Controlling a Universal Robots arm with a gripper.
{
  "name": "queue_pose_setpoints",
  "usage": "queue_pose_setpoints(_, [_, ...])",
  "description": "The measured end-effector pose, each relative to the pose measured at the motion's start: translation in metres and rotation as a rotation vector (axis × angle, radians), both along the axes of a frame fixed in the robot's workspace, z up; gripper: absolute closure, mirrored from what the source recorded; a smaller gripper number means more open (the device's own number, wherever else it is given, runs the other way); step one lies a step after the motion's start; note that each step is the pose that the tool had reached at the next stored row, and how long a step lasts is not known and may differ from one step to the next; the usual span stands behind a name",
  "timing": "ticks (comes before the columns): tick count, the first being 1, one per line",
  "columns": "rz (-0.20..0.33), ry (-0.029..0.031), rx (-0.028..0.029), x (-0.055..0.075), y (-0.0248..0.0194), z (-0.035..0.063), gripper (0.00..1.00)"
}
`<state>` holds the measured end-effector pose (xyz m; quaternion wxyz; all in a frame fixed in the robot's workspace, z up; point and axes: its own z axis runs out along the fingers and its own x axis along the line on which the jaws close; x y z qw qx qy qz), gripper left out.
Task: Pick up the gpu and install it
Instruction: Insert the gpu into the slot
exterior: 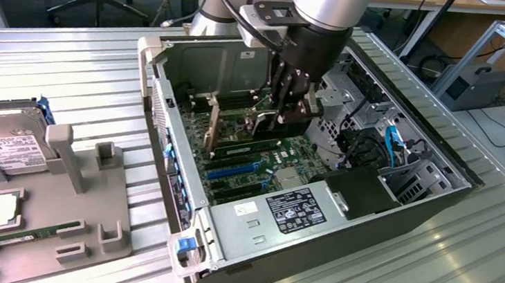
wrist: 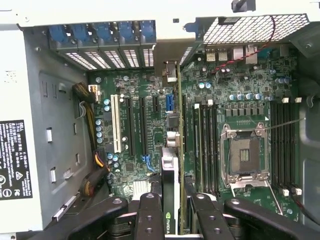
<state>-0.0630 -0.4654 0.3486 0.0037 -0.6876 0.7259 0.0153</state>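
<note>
From my station I see the black two-fingered gripper (exterior: 284,120) reaching down inside the open black and grey metal computer case (exterior: 315,259). Its jaws are clamped on the gpu (wrist: 170,200), a thin black card with a green logo on its upper edge. The card hangs edge-on over the green motherboard (wrist: 135,82).

In the wrist view the card runs between the dark fingers (wrist: 150,215), in line with the board's long slots. On one side of it lie the short blue slot (wrist: 168,102), two black slots (wrist: 134,125) and a white slot (wrist: 116,122). On the other side are the black memory slots (wrist: 205,145) and the silver-framed processor socket (wrist: 245,155). I cannot tell whether the card's lower edge touches the board.

It is a tight space. A row of blue latches (wrist: 100,35) sits at the card's far end, and a bundle of yellow and black cables (wrist: 90,110) lies near the white slot. The labelled grey power supply (exterior: 292,211) stands just beside the board.

Outside the case, on the exterior view's left, a grey moulded tray (exterior: 51,212) holds a silver hard drive (exterior: 2,142) and a narrow green memory stick (exterior: 16,238).
</note>
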Motion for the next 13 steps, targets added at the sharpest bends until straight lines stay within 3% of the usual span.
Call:
queue_pose_setpoints(10, [-0.005, -0.0001, 0.0001, -0.001, 0.0133, -0.0028, 0.73])
queue_pose_setpoints(13, [-0.007, 0.0000, 0.0000, -0.001, 0.0139, -0.0105, 0.73])
